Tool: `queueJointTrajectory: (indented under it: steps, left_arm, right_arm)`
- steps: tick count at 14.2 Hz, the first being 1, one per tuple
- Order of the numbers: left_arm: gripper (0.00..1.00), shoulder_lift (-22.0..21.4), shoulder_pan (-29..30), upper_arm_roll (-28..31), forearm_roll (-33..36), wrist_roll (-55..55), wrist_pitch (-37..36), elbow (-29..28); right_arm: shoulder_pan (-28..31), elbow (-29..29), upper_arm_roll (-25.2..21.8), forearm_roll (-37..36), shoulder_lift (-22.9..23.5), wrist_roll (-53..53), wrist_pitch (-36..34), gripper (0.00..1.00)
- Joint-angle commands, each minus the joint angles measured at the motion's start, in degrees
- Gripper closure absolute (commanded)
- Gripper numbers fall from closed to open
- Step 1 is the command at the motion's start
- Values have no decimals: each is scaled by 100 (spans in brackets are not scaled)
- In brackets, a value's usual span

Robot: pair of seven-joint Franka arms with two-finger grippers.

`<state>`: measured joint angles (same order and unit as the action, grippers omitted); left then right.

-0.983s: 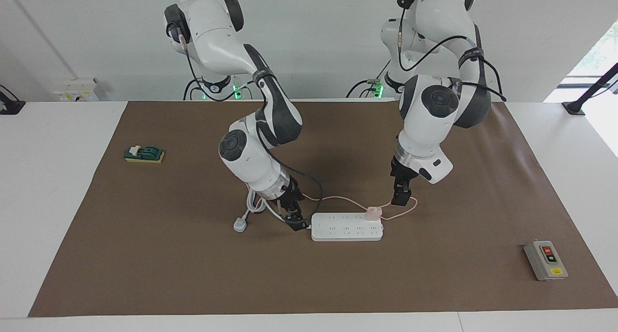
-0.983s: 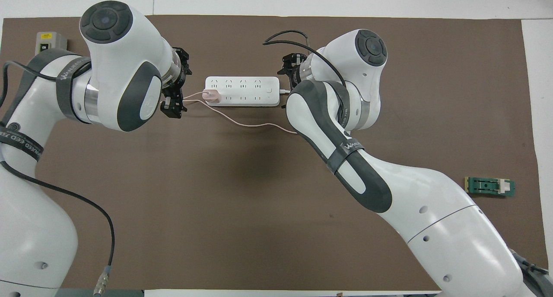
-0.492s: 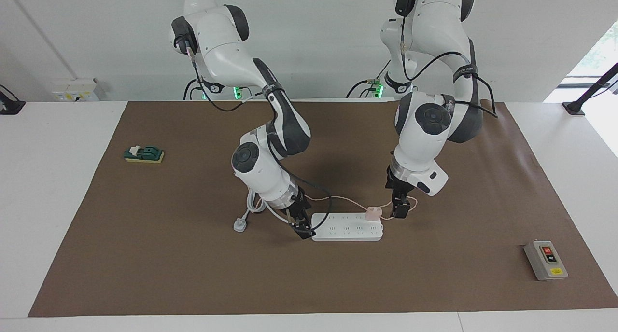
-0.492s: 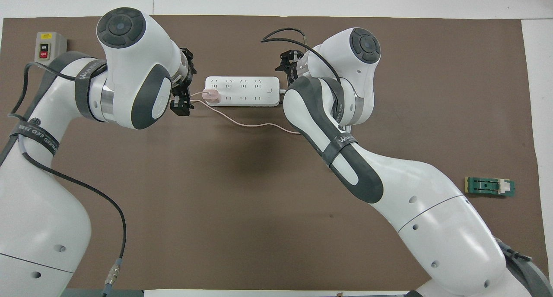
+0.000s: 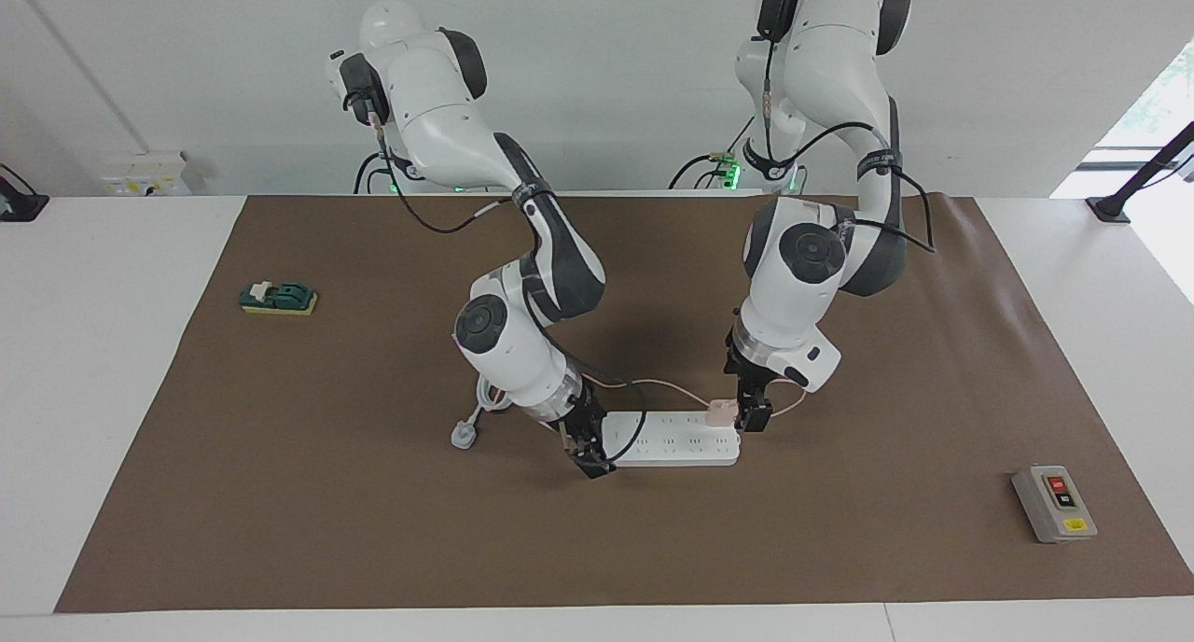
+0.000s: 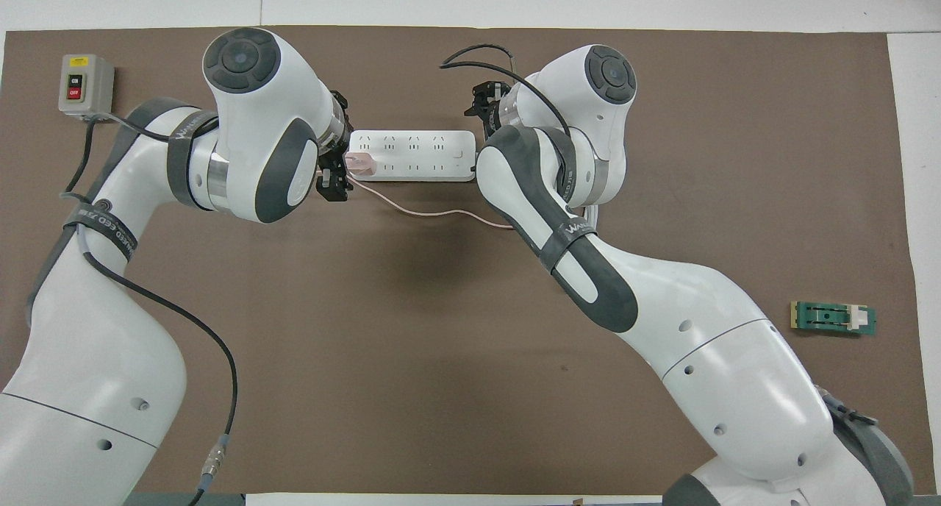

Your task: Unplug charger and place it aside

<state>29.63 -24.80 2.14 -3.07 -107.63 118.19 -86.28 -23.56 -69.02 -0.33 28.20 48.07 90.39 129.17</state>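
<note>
Both arms have closed in: left claw [image 5: 752,416], open, beside small pale-pink cube charger [image 5: 719,412]; right claw [image 5: 590,453], state unclear, at long white plastic power strip [image 5: 667,439], three o'clock end. Straddle charger squarely, pull straight up.

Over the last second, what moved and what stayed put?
Both grippers closed in on the power strip. The left gripper slid up beside the charger, open, gripping nothing yet. The right gripper came to the strip's other end. The charger stayed plugged in; the strip and pink cable did not shift.
</note>
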Motion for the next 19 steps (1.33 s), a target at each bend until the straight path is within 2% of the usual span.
queueJointTrajectory:
  steps: [1, 5, 10, 14, 19]
  left_arm:
    - [0, 148, -156, 76, -54, -144, 265, -12]
    - [1, 148, -227, 85, -28, -127, 398, -275]
    - [3, 148, -227, 102, 8, -144, 267, -258]
    - [3, 165, -253, 138, 359, -547, 187, -205]
    - [3, 244, -306, 138, 359, -549, 213, -109]
  right_arm:
    - [-25, 196, 42, 299, 115, 75, 21, 0]
    - [-69, 126, 42, 423, 71, 84, 3, 0]
    - [-254, -156, 42, 432, 10, 128, 117, 0]
    - [-263, -191, 33, 415, 10, 119, 161, 0]
    - [-157, -165, 33, 318, 88, 14, 162, 0]
